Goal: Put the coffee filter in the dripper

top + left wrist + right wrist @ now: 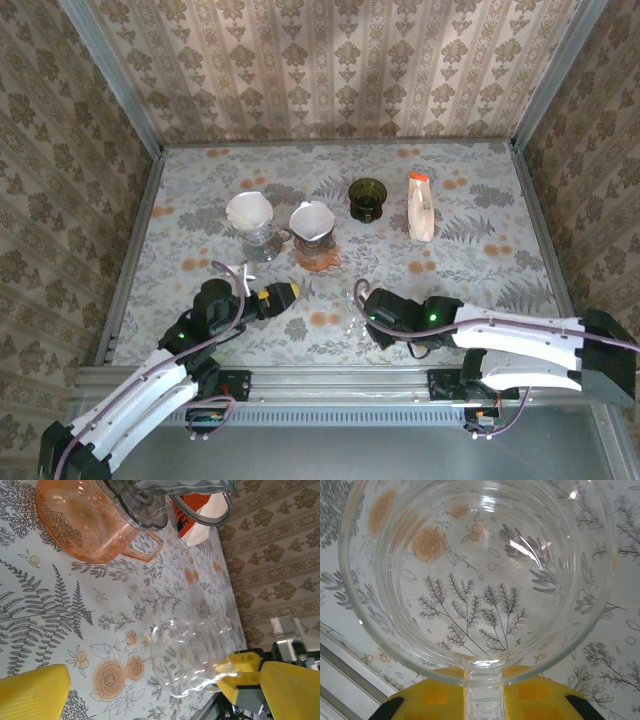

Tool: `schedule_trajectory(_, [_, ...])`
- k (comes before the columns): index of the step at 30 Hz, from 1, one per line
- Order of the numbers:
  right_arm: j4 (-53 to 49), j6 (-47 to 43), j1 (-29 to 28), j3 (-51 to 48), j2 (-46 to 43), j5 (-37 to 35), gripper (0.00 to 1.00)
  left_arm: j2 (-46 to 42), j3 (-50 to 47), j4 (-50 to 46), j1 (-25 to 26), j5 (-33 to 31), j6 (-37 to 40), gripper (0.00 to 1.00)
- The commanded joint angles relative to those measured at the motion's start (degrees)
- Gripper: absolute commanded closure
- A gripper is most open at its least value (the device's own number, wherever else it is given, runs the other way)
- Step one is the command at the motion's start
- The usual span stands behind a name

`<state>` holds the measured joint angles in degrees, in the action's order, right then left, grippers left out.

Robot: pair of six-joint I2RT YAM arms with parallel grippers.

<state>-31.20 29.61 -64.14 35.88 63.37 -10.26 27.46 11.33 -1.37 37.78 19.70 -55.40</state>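
Right end effector [480, 700] is clamped narrow on the clear cup [480, 580] by its handle. Left end effector [285, 293] is held wide and empty just left of it. White filter [312, 222] is seen beyond it, in a grey dripper [300, 238]. Likely step: cup held ready. Next, the filter must be pinched gently by the left.

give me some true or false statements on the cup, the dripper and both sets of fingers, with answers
1. The right arm's fingers are closed on the handle of the clear glass cup. True.
2. The clear glass cup has a paper filter in it. False: it is empty, and the tablecloth pattern shows straight through it.
3. The left arm's fingers are spread apart with nothing between them. True.
4. The dark green dripper lies at the near edge by the left arm's base. False: it stands toward the far side, just left of the white and orange packet.
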Motion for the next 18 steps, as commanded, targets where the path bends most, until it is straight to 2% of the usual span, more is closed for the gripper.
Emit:
schedule_trajectory(1, [2.7, -2.7, -2.1, 3.0, 3.2, -2.5, 0.83, -0.7, 1.2, -1.2, -0.5, 1.1, 1.2, 0.00])
schedule_trajectory(4, [3.8, -3.0, -3.4, 3.8, 5.2, -3.3, 0.83, -0.7, 1.0, -1.0, -0.7, 1.3, 1.1, 0.00])
schedule_trajectory(7, [4.4, -3.0, -3.8, 3.9, 5.6, -3.2, 0.77, -0.7, 1.0, -0.9, -0.8, 1.5, 1.2, 0.00])
schedule_trajectory(9, [4.2, -2.8, -3.9, 3.8, 5.2, -3.6, 0.69, -0.7, 0.9, -0.9, -0.9, 1.7, 1.2, 0.00])
schedule_trajectory(11, [3.5, -2.4, -3.9, 3.7, 4.2, -4.1, 0.54, -0.7, 0.8, -1.0, -1.0, 1.7, 1.3, 0.00])
schedule_trajectory(13, [3.0, -2.1, -4.0, 3.5, 2.7, -5.0, 0.45, -0.7, 0.8, -0.9, -1.0, 1.7, 1.3, 0.00])
schedule_trajectory(18, [0.9, -1.5, -3.4, 4.2, -4.3, -8.9, 0.33, -0.7, 0.8, -0.8, -1.2, 1.7, 1.3, 0.00])
